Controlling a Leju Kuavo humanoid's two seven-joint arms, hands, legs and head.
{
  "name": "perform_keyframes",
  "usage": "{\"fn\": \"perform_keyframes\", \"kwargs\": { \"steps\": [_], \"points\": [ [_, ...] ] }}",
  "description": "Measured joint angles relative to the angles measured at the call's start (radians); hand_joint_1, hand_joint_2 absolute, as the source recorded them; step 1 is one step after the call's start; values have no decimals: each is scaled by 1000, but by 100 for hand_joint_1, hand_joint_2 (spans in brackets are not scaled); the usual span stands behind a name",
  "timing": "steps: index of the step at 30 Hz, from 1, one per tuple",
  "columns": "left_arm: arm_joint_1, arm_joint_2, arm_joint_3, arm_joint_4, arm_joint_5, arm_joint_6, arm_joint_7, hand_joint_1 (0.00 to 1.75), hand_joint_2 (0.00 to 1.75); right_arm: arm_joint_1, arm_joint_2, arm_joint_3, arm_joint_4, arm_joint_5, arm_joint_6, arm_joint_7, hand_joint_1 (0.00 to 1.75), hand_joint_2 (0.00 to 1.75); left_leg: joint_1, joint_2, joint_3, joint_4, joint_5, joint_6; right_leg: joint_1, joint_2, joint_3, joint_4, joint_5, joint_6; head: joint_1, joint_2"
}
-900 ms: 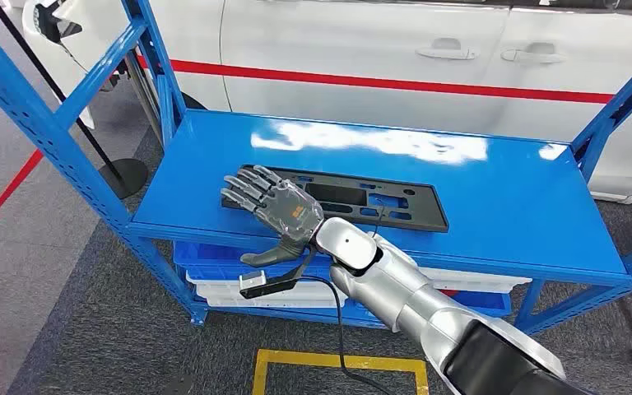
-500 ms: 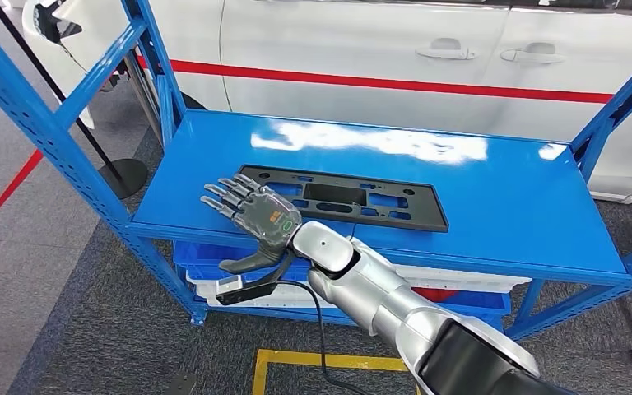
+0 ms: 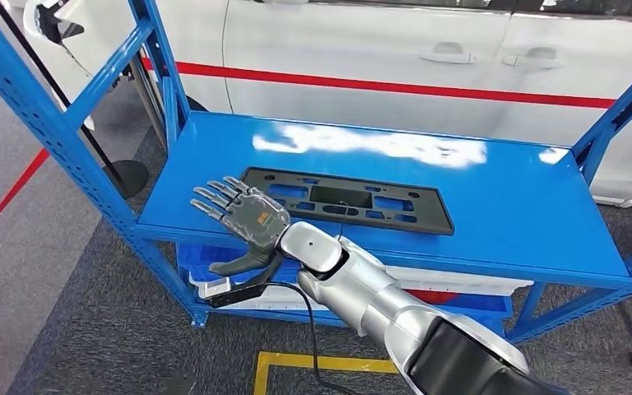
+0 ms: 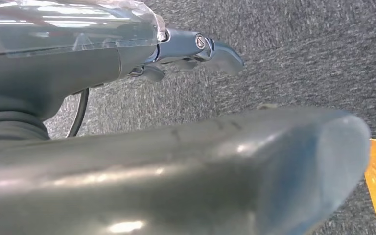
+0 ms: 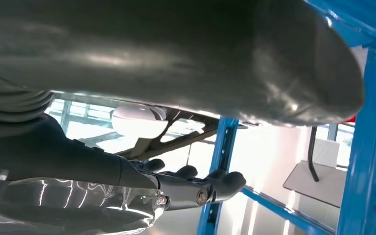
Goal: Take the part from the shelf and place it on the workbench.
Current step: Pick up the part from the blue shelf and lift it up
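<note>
The part is a long flat black plate with several cut-outs, lying on the blue shelf a little left of centre. My right hand hovers over the shelf's front left corner, just off the plate's left end. Its fingers are spread and it holds nothing. In the right wrist view the right hand's fingers stretch out beside a blue shelf post. In the left wrist view my left hand hangs over grey carpet with nothing in it, fingers loosely extended.
A white car with a red stripe stands right behind the shelf. Blue uprights frame both ends. Blue and white bins sit on the lower level. A yellow floor marking lies in front, and a black stand base is at the left.
My right hand has slid left and toward the shelf's front edge, from over the plate's left end to beside it. The plate has not moved.
</note>
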Motion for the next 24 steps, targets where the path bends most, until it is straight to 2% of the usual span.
{"fn": "perform_keyframes", "kwargs": {
  "steps": [1, 2, 3, 4, 6, 7, 8, 10, 11, 12, 13, 14, 16, 17, 18, 19, 21, 22, 23, 24],
  "points": [
    [1, 0, 0, 0, 0, -1, 1, 0, 0, 1, 0, 0, 3, 2, 0, 3, 0, 0, -1, 0, 5, 0, -4, 0, 1, 0, -42, 61, -15, -1, 0, 0],
    [2, -1, 0, 0, 0, -1, 2, 0, 0, 3, 0, 0, 6, 4, 0, 5, 0, 0, -2, 0, 13, 1, -10, -2, 1, 0, -76, 101, -18, -3, 0, 0],
    [3, -1, 0, 0, 0, -2, 3, 0, 0, 4, 0, 0, 9, 5, 0, 7, 0, 0, -3, 0, 22, 1, -16, -4, 2, -1, -93, 107, -3, -6, 0, 0],
    [5, -1, 0, 0, -1, -2, 3, 0, 0, 4, 0, 1, 12, 7, 0, 8, 0, 0, -3, -1, 34, 1, -25, -7, 2, -1, -90, 74, 28, -10, 0, 0],
    [7, -4, 0, 0, -5, -2, 1, 0, 0, 4, 0, 1, 16, 12, -1, 8, 0, 0, -3, -1, 62, 1, -42, -15, 8, -2, -49, -56, 116, -24, 0, 0],
    [7, -6, -1, 0, -9, 0, -2, 0, 0, 4, 0, 1, 19, 15, -1, 8, 0, 0, -3, -1, 72, 0, -50, -19, 14, -2, -32, -114, 145, -32, 0, 0],
    [6, -8, -3, 0, -15, 3, -6, 0, 0, 3, 0, 1, 21, 17, -2, 8, 0, 0, -2, -1, 77, -1, -56, -26, 19, -3, -21, -149, 162, -39, 0, 0],
    [6, -11, -11, 0, -24, 11, -9, 0, 0, 4, -1, 1, 27, 20, -3, 8, 0, 0, 0, 0, 82, 3, -56, -42, 27, -3, -11, -171, 155, -54, 1, 0],
    [6, -12, -14, 0, -26, 16, -9, 0, 0, 4, 0, 1, 28, 21, -4, 8, 0, 0, 2, 1, 78, 17, -51, -50, 26, -3, 0, -178, 152, -61, 1, 0],
    [6, -12, -17, 0, -28, 20, -9, 0, 0, 3, 0, 1, 31, 21, -3, 8, 0, 0, 3, 2, 67, 46, -40, -56, 24, -2, 13, -188, 145, -67, 2, 0],
    [5, -13, -17, 0, -28, 23, -8, 0, 0, 2, 0, 1, 32, 22, -2, 8, 0, 0, 4, 2, 43, 90, -32, -60, 20, -2, 27, -197, 140, -72, 2, 0],
    [4, -13, -18, 0, -28, 25, -8, 0, 0, 1, 0, 1, 34, 22, 0, 8, 0, 0, 6, 2, 10, 142, -37, -65, 18, -2, 40, -205, 135, -75, 2, 0],
    [5, -13, -19, 0, -27, 27, -7, 0, 0, 2, 0, 1, 41, 24, 8, 8, 0, 0, 10, 2, -66, 243, -88, -75, 17, -2, 58, -208, 121, -78, 2, 0],
    [6, -13, -20, 0, -26, 26, -6, 0, 0, 2, 0, 1, 46, 29, 11, 10, 0, 0, 13, 2, -96, 269, -113, -81, 16, -1, 66, -207, 112, -77, 2, 0],
    [8, -13, -20, 0, -24, 26, -6, 0, 0, 3, 0, 1, 53, 39, 14, 15, 0, 0, 17, 3, -115, 271, -121, -84, 15, 0, 74, -205, 104, -75, 2, 0],
    [9, -13, -20, 0, -22, 25, -5, 0, 0, 3, 0, 1, 60, 51, 16, 21, 0, 0, 20, 3, -119, 242, -99, -86, 13, 2, 82, -202, 96, -72, 2, 0],
    [10, -12, -20, 0, -19, 23, -5, 0, 0, 2, -1, 2, 77, 70, 17, 34, 0, 0, 26, 4, -92, 121, 0, -92, 8, 3, 95, -192, 78, -61, 2, 0],
    [10, -11, -21, 0, -18, 22, -5, 0, 0, 2, -3, 2, 87, 76, 15, 38, 0, 0, 25, 4, -78, 64, 31, -93, 6, 4, 98, -185, 70, -54, 2, 0],
    [10, -11, -21, 0, -15, 20, -6, 0, 0, 2, -5, 2, 98, 83, 11, 40, 0, 0, 23, 5, -68, 28, 51, -89, 6, 4, 98, -180, 63, -47, 2, 0],
    [11, -10, -21, 0, -12, 19, -6, 0, 0, 4, -9, 2, 107, 89, 5, 41, 0, 0, 21, 5, -65, 14, 54, -81, 8, 3, 97, -177, 58, -41, 2, 0]
  ]
}}
